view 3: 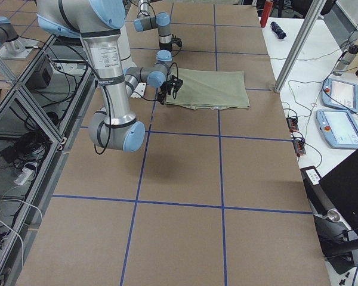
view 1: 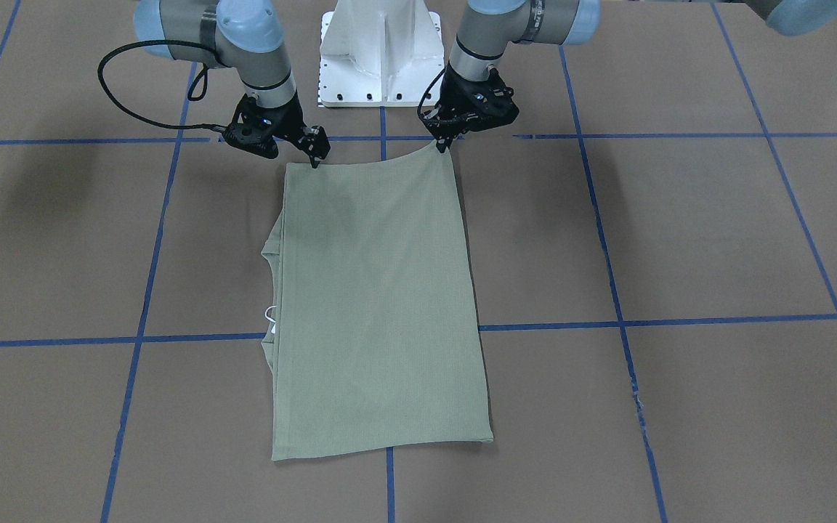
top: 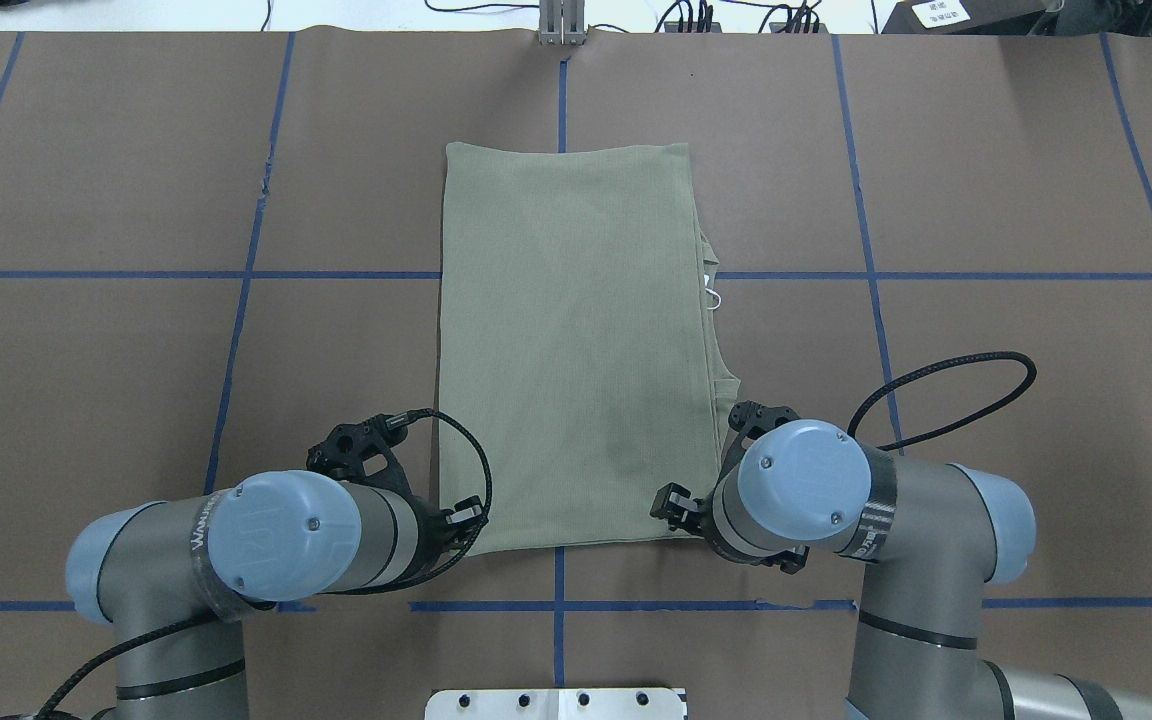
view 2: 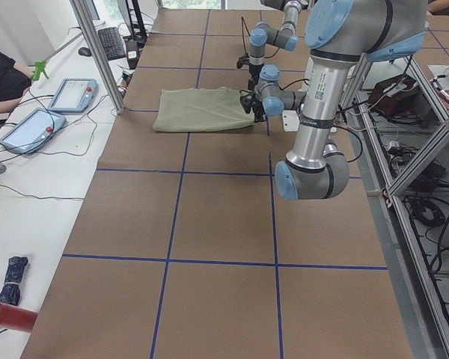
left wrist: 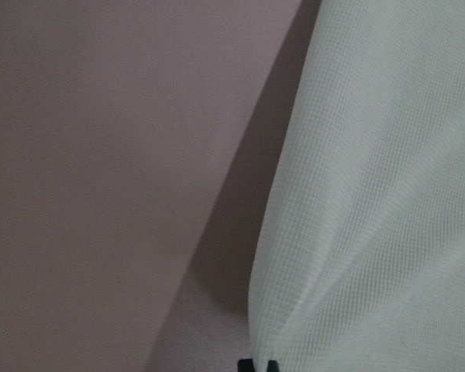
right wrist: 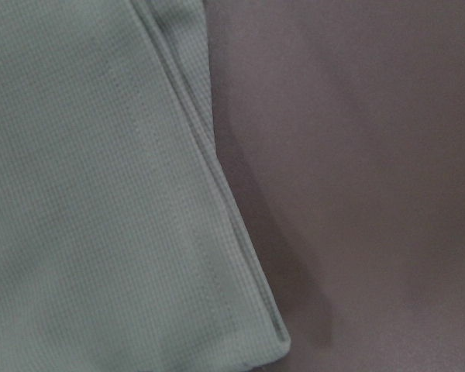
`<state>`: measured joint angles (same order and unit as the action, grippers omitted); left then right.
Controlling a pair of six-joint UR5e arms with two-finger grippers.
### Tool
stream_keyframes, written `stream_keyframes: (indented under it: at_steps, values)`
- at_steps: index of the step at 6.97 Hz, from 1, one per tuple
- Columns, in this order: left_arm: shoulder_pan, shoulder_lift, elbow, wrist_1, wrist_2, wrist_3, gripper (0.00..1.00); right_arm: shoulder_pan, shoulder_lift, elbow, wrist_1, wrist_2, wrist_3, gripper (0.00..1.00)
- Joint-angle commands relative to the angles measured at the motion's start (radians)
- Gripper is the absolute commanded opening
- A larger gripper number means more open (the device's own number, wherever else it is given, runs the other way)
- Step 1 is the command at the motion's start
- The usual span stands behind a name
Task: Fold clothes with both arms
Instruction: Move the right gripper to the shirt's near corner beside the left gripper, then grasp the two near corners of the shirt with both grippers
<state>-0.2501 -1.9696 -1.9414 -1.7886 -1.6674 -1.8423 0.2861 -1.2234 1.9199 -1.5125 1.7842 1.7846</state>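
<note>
**Two grippers at near hem, shirt runs straight away from base**

Both arms sit at the shirt's (view 1: 378, 305) near edge, one per corner. Left gripper (view 1: 442, 144) is on the near-left corner; front view shows that corner pulled up into a small peak at its tips, and the left wrist cam shows cloth draping up to closed tips, so I judge it pinched shut on the fabric. Right gripper (view 1: 314, 156) tips touch the near-right corner, apparently still open, though the right wrist cam shows only hem layers on the table (view 1: 680, 240), no fingers, so less sure.

Shirt lies flat, already a narrow rectangle, long axis pointing away from the robot. Far edge is well apart from both grippers. A white tag (view 1: 271, 314) peeks out mid-way on the robot's right side.

Next move, IMO: close right gripper on its corner, then carry near edge fwd along that axis to the far edge, both arms level.
</note>
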Motion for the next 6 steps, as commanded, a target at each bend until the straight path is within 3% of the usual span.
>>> stream_keyframes:
  at_steps: [1, 6]
  values:
    - [0.002, -0.002, -0.001, 0.0, 0.0, 0.0, 0.0, -0.01, 0.013, -0.01, 0.0, -0.012, 0.013, 1.0]
    - [0.0, -0.005, -0.001, 0.0, -0.002, 0.0, 0.0, 0.019, 0.047, -0.073, 0.0, -0.014, 0.009, 1.0]
